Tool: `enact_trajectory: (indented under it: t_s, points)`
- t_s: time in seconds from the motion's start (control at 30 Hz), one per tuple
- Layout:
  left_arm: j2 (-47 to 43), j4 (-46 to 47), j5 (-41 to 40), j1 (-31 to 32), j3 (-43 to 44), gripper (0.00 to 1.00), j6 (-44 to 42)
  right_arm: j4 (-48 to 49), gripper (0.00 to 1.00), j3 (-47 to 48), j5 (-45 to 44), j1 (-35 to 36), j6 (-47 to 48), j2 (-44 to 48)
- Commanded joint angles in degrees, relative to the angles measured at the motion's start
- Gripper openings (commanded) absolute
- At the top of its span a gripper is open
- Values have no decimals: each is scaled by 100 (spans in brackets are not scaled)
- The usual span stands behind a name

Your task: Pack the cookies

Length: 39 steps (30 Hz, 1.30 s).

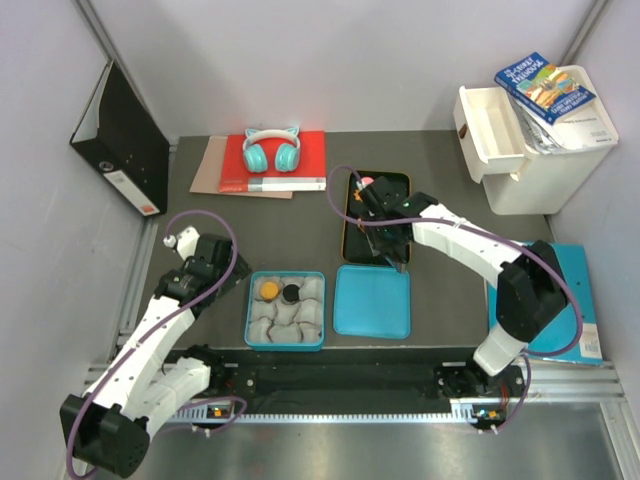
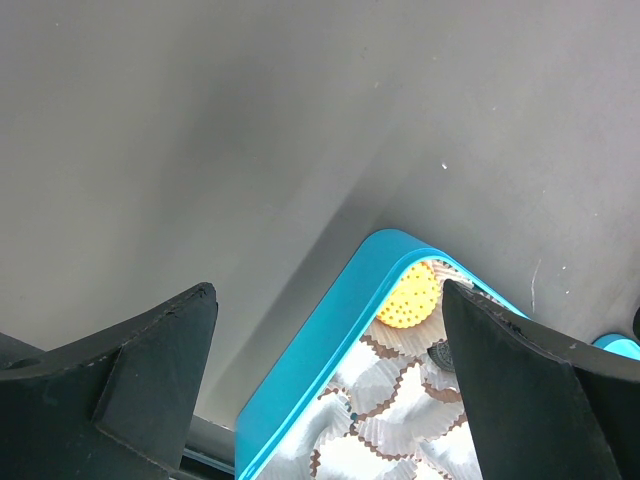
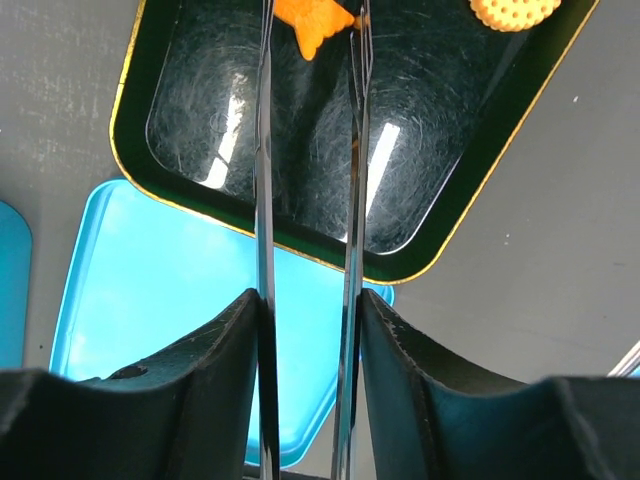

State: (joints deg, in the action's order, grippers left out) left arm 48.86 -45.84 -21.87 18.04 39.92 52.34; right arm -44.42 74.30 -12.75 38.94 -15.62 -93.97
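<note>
Looks like we're mid-pick on the third cookie. The box (image 1: 252, 308) already has two cookies sitting in its paper cups (image 1: 300, 318), an orange one (image 1: 268, 290) and a black one (image 1: 291, 293) side by side in the back row. The rest are over on the black tray (image 3: 180, 110).

The right gripper (image 3: 310, 60) is down over that tray with its thin blades close together, one on each side of an irregular orange cookie (image 3: 312, 22). I honestly can't tell if they're squeezing it or just bracketing it. A round orange cookie (image 3: 515, 10) sits off to the side.

If the grip holds, I'd guess the next move is lift, swing past the lid (image 1: 373, 300), and drop it into a free cup.

The left gripper (image 2: 328, 300) hangs over the table by the box corner, fingers wide apart, holding nothing.

Writing-wise, the book (image 1: 545, 85) on the white bin (image 1: 540, 170) has a title, and the binder (image 1: 120, 140) has a spine label. Both are too small to read.
</note>
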Motion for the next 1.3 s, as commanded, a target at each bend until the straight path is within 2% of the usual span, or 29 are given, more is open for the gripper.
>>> enact_trajectory:
  t_s: [0.0,0.43,0.63,0.97,1.27]
  points:
    - [-79,216,16,-20,-63,98,-48,-137,41,374,-183,0,68,-103]
    - [-35,225,-10,-20,-63,98,-57,-374,37,603,-386,17,-55,379]
    - [0,243,-10,-20,-63,98,-57,-462,36,489,-394,281,-82,792]
    - [9,208,-37,-20,-20,98,-48,-796,35,611,-570,992,-222,1425]
    - [27,181,-72,-20,-2,98,-48,-1322,35,1156,-948,2205,-47,1619]
